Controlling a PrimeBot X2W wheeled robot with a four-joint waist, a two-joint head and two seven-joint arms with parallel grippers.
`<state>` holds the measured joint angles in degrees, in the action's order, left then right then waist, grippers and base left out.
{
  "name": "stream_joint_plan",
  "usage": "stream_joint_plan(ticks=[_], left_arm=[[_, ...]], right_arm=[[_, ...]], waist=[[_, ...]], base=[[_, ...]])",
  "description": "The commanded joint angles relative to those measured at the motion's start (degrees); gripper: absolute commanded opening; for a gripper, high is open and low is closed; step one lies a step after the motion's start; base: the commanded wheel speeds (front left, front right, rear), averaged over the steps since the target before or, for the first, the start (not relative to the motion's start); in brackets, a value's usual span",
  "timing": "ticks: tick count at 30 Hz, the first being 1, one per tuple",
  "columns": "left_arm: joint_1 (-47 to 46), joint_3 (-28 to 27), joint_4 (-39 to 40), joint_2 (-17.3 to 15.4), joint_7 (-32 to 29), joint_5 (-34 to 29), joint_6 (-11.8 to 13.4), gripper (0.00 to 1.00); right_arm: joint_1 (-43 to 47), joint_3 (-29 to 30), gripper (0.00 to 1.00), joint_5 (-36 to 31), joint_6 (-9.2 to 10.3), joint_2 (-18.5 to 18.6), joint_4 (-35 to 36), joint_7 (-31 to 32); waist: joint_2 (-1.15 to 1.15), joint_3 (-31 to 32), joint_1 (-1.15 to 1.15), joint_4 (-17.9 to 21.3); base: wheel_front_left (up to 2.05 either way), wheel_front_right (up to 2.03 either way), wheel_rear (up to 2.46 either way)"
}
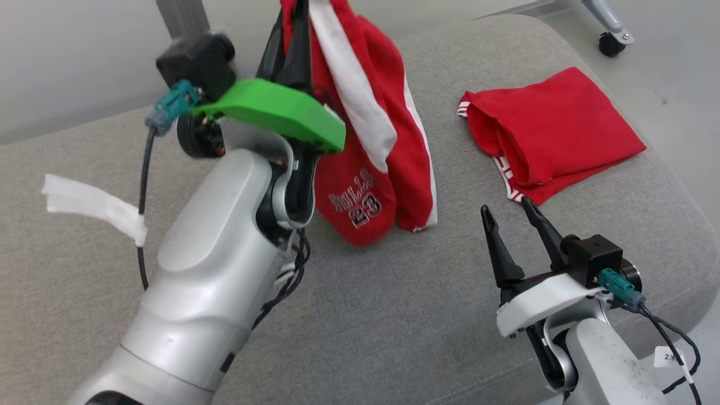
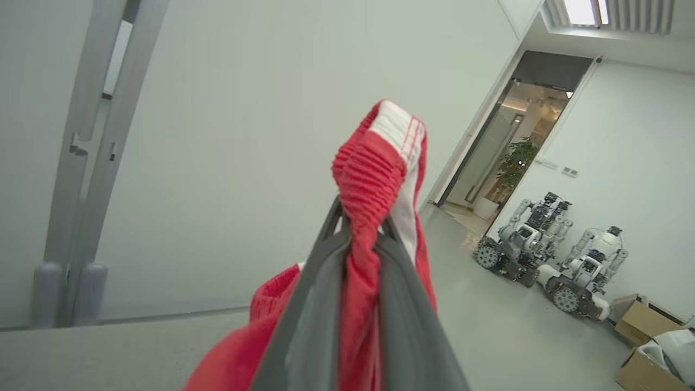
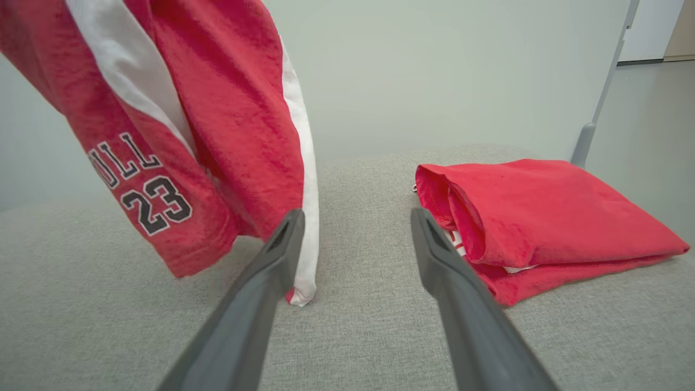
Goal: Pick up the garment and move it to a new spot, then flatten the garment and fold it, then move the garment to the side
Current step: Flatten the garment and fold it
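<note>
The left gripper [image 2: 362, 214] pinches the red Bulls shorts [image 1: 360, 191] by the waistband [image 2: 374, 157], so they hang bunched and slanting. The right gripper [image 1: 505, 206] holds its fingers wide and empty.

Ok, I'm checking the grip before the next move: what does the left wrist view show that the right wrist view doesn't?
Left wrist view adds: the left claw shut on the red shorts at their elastic waistband, with parked robots and cardboard boxes along the far wall. Right wrist view adds: the open right claw, the number 23 print on the hanging leg, and a folded red garment lying flat. Both share: the hanging red shorts and the grey cushion.
</note>
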<state>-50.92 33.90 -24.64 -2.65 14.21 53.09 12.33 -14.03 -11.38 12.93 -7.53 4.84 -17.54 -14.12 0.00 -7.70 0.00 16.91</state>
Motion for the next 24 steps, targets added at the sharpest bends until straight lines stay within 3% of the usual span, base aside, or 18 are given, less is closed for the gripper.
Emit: stream_joint_plan(ticks=[1, 9, 16, 17, 18, 19, 24], left_arm=[[3.3, 0.0, -2.6, -0.9, 0.4, -1.0, 0.7, 0.00], [16.2, -5.3, -12.8, -4.5, 1.1, -1.7, 1.7, 0.00], [25.4, -12.9, -13.4, -4.7, 0.9, -6.0, 0.5, 0.00], [27.1, -14.1, -13.1, -4.2, 0.9, -6.7, 0.0, 0.20], [28.0, -14.8, -13.0, -3.9, 0.9, -7.0, -0.5, 0.54], [29.1, -15.7, -12.7, -3.5, 0.9, -7.5, -1.2, 1.00], [32.3, -18.8, -9.2, -2.3, 1.0, -11.5, -5.3, 1.00]], right_arm=[[0.9, 0.3, 1.00, -0.2, 0.10, 0.2, 0.3, 0.1], [1.7, 1.0, 1.00, -0.8, 0.10, 0.3, 1.0, 0.6], [2.2, 1.6, 1.00, -1.1, 0.10, 0.6, 2.0, 1.4], [2.3, 1.5, 1.00, -1.1, 0.10, 0.6, 2.1, 1.6], [2.3, 1.4, 1.00, -1.0, 0.10, 0.6, 2.2, 1.7], [2.4, 1.3, 1.00, -1.0, 0.10, 0.6, 2.3, 1.7], [3.1, 1.6, 1.00, -1.1, 0.10, 0.7, 2.8, 2.1]], waist=[[0.00, 0.3, 0.00, -2.3], [0.00, 0.1, 0.00, -7.7], [0.00, 0.7, 0.00, -11.6], [0.00, 0.9, 0.00, -11.9], [0.00, 1.0, 0.00, -12.2], [0.00, 1.1, 0.00, -12.4], [0.00, 1.6, 0.00, -13.5]], base=[[0.00, 0.00, 0.00], [0.00, 0.00, 0.00], [0.00, 0.00, 0.00], [0.00, 0.00, 0.00], [0.00, 0.00, 0.00], [0.00, 0.00, 0.00], [0.00, 0.00, 0.00]])
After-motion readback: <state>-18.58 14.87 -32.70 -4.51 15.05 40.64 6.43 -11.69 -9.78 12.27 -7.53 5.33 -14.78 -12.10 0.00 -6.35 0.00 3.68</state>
